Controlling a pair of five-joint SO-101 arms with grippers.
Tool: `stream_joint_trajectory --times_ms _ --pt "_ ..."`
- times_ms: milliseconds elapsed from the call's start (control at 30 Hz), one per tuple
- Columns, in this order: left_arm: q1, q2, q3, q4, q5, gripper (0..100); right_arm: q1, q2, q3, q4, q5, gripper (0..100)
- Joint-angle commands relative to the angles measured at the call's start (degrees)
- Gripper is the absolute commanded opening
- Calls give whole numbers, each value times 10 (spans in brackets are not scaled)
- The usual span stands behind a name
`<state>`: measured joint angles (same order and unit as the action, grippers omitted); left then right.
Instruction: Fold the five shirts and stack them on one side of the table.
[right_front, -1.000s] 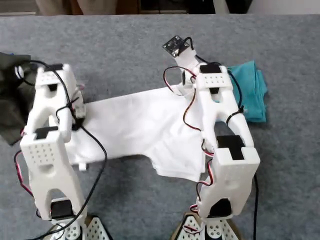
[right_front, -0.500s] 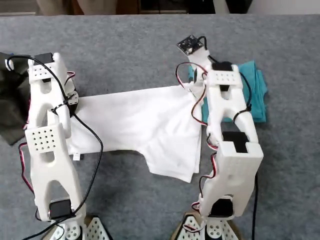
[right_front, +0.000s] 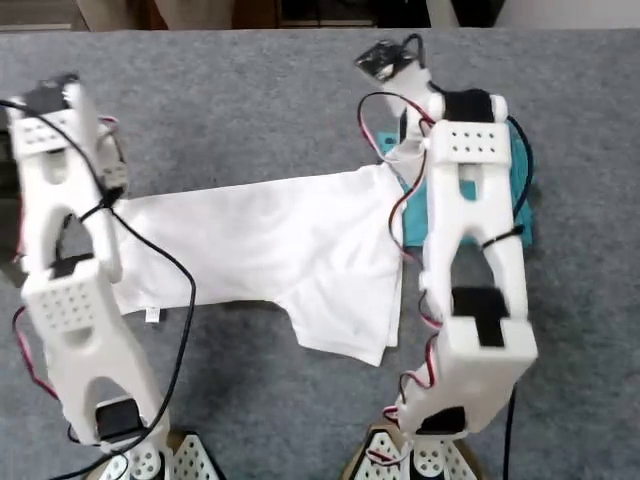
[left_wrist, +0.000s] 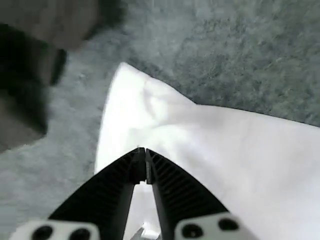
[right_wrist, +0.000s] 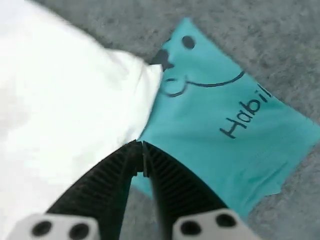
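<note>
Early going, by the look of it. Lying folded on the right side of the grey table (right_front: 230, 90): a teal shirt (right_wrist: 225, 125), seemingly the start of the stack. Spread across the middle and nowhere near folded to size: a white shirt (right_front: 260, 250), with one sleeve pointing toward the arm bases and its right-hand corner touching and slightly overlapping the teal one. Pinched shut above the white shirt's left end, near a corner: the left gripper (left_wrist: 145, 167), jaws together with no cloth caught between them. Likewise shut and empty above the opposite end, right where white meets teal: the right gripper (right_wrist: 143, 159). So, held at neither end, the white shirt lies flat on the table. Done so far, at a guess: one shirt of five. Left to do: folding the white shirt down to a compact shape, setting it on the teal one, then the same for every shirt after it.
</note>
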<state>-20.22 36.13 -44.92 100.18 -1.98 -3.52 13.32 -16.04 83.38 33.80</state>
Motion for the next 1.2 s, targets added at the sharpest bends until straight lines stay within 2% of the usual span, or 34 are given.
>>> stream_joint_trajectory --times_ms 0,267,533,633,833,1167 --pt "-16 -171 55 7 -30 18 -44 -112 21 70 79 5" --pt "-18 -449 341 -18 -88 19 -109 -359 273 77 185 14" --pt "-29 -641 664 -131 -101 19 -206 -571 579 76 209 246" --pt "-16 -696 762 -146 -101 19 -247 -634 661 62 203 267" --pt "-8 -756 814 -161 -98 19 -266 -652 790 -63 176 270" --pt "-12 -759 818 -158 -97 19 -266 -461 816 -243 147 270"
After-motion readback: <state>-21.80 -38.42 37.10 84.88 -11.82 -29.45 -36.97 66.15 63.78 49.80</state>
